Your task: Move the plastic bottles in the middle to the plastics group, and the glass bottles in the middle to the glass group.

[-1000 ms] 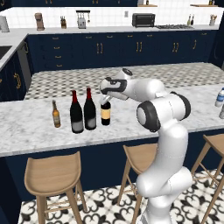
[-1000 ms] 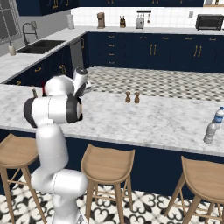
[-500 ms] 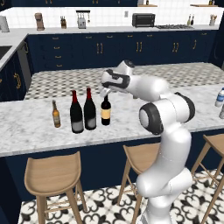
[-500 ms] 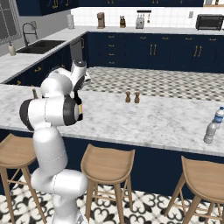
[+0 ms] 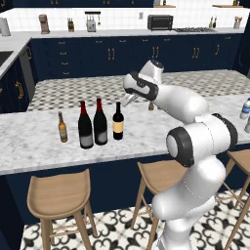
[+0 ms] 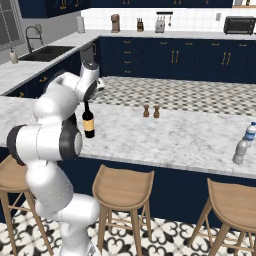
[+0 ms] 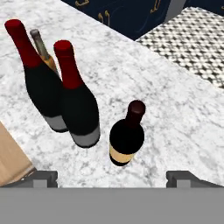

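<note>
**Short bottle set down beside the glass group**

Tool (image 5: 128,100) spread wide, pinching nothing, raised above and slightly behind the short wine bottle (image 5: 118,122) with the black top and cream-yellow label. That bottle upright on the marble tabletop (image 5: 39,146), free of the fingertips (image 7: 186,178), just beside the two taller red-topped wine bottles (image 5: 93,125). Small amber beer bottle (image 5: 62,127) at the far end of the same row, a little apart from the dark ones. All four upright, none leaning.

Clear water bottle (image 6: 249,133) with the blue cap far off at the other end of the tabletop, a pale translucent bottle (image 6: 239,151) close beside it; too small to say whether touching. Salt and pepper shakers (image 6: 151,111) between the two groups, well clear of both.

Judged as a release just completed. For a clean finish: lift straight up before any sideways swing, with the spread fingertips kept above the black top, since a brush against the neck could topple it into its neighbours. Only then turn towards whatever remains in the middle.
</note>
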